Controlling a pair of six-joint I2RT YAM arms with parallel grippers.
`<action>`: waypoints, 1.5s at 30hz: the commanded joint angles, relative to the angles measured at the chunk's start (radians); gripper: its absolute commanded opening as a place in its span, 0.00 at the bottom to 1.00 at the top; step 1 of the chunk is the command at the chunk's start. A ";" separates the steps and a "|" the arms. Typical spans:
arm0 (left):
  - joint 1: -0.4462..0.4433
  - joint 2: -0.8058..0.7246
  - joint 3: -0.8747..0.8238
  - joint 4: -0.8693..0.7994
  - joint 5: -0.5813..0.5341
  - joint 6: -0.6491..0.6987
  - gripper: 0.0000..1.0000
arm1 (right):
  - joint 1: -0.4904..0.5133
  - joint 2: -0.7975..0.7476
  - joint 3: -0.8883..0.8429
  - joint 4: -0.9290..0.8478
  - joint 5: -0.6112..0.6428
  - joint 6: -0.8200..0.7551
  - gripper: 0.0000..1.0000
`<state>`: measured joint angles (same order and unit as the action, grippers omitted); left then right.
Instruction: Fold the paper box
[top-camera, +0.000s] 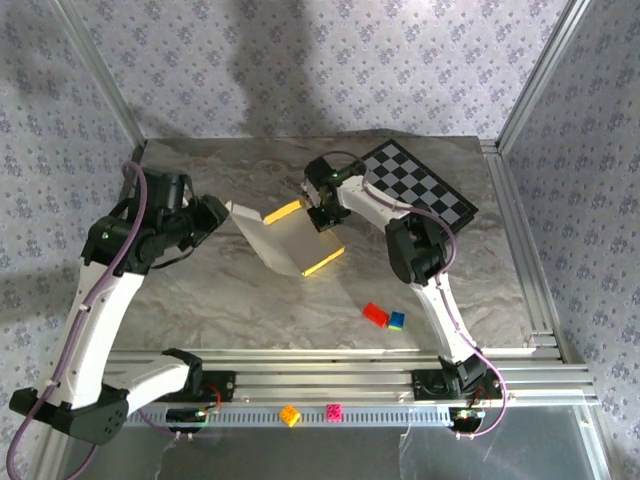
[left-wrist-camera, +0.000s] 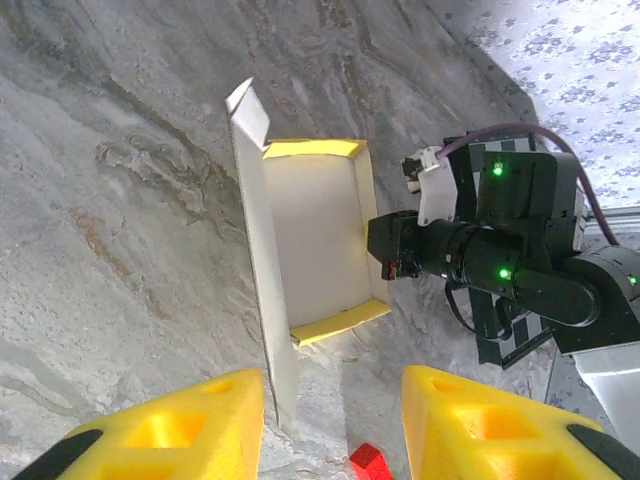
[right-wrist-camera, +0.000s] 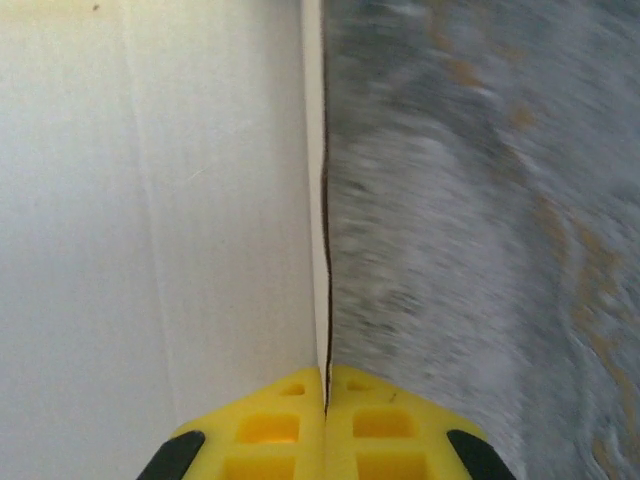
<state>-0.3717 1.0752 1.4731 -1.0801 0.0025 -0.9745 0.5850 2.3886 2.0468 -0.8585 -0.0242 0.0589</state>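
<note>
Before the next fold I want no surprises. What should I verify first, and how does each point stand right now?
1. The right gripper is shut on a wall of the paper box: ok.
2. The left gripper is open: ok.
3. The long flap is raised off the table: ok.
4. The long flap sits between the left fingers: cannot tell.
5. The red brick lies apart from the box: ok.
6. The end walls are locked in place: cannot tell.
</note>
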 joint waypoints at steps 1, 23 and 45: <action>0.008 0.005 0.037 -0.004 -0.016 0.044 0.40 | -0.061 -0.062 -0.070 -0.057 0.069 0.310 0.00; 0.051 0.055 -0.073 0.118 0.075 0.212 0.43 | 0.090 -0.352 -0.462 -0.013 -0.070 1.611 0.55; 0.272 0.571 -0.110 0.470 0.394 0.670 0.59 | -0.292 -0.185 -0.006 -0.078 -0.525 -0.194 0.57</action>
<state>-0.1165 1.6207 1.2873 -0.6498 0.3389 -0.4084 0.3000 2.1319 1.9766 -0.8139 -0.4316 0.1013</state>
